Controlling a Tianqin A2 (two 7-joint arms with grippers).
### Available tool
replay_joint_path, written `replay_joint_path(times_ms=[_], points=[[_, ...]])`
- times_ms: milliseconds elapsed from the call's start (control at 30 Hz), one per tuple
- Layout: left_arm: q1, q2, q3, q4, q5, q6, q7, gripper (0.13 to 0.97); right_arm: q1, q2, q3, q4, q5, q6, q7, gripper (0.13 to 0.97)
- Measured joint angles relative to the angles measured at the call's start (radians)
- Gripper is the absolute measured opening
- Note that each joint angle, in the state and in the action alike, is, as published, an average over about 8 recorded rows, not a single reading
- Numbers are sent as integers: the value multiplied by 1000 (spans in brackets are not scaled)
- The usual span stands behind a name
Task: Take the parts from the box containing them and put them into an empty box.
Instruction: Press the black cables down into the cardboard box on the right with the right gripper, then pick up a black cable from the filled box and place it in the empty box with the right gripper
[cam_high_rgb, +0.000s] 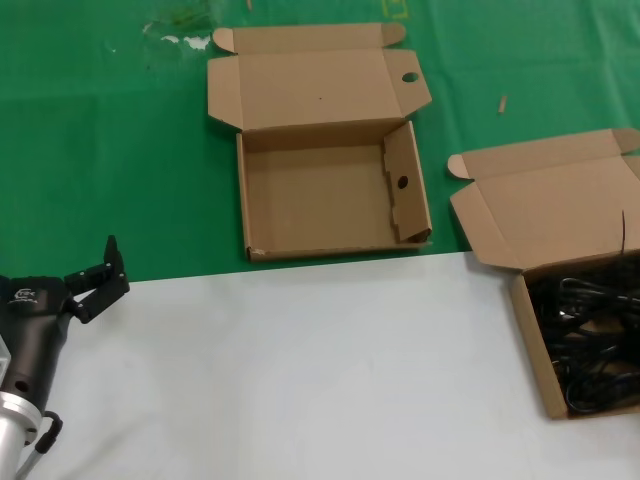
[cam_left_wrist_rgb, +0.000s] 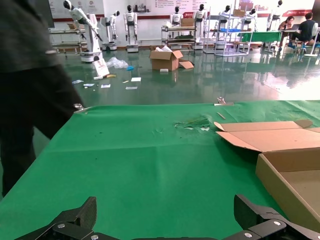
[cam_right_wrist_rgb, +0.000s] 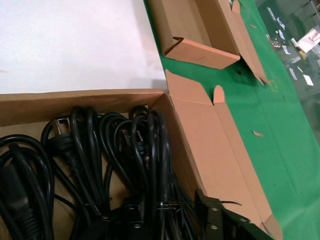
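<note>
While the left gripper (cam_high_rgb: 100, 275) sits low at eight o'clock in the head view, over the white sheet (cam_high_rgb: 300, 370) right at its border with the green mat (cam_high_rgb: 110, 150), its fingers are spread wide, nothing between them. The left wrist view confirms it: both fingertips (cam_left_wrist_rgb: 75, 215) sit far apart with bare green mat between, and the empty box's corner just off to one side.

Up at twelve o'clock lies the empty box (cam_high_rgb: 330, 195) on the green mat, lid folded back, a round hole in its lid tab and another in its side wall. Nothing inside it.

Over at four o'clock, at the picture's edge, the full box (cam_high_rgb: 530, 340) lies open on the white sheet, lid thrown back onto the mat. The cables (cam_high_rgb: 590, 340) fill it, a dark tangle of glossy loops.

The right wrist view looks straight down into that box: cables (cam_right_wrist_rgb: 120, 165) coiled side by side, a plug showing among them, and the right gripper (cam_right_wrist_rgb: 215, 220) right at the cables by the box wall. Whether its fingers are spread or closed, I cannot tell.
</note>
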Motion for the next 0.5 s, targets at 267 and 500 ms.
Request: replay_joint_path(times_ms=[267,500], points=[[0,0,0,0,0,0,0,966,11,-6,-17,-9,-2,-1,1,312],[0,0,0,0,0,0,0,966,17,-4,-16,7,-1,5,10,217]])
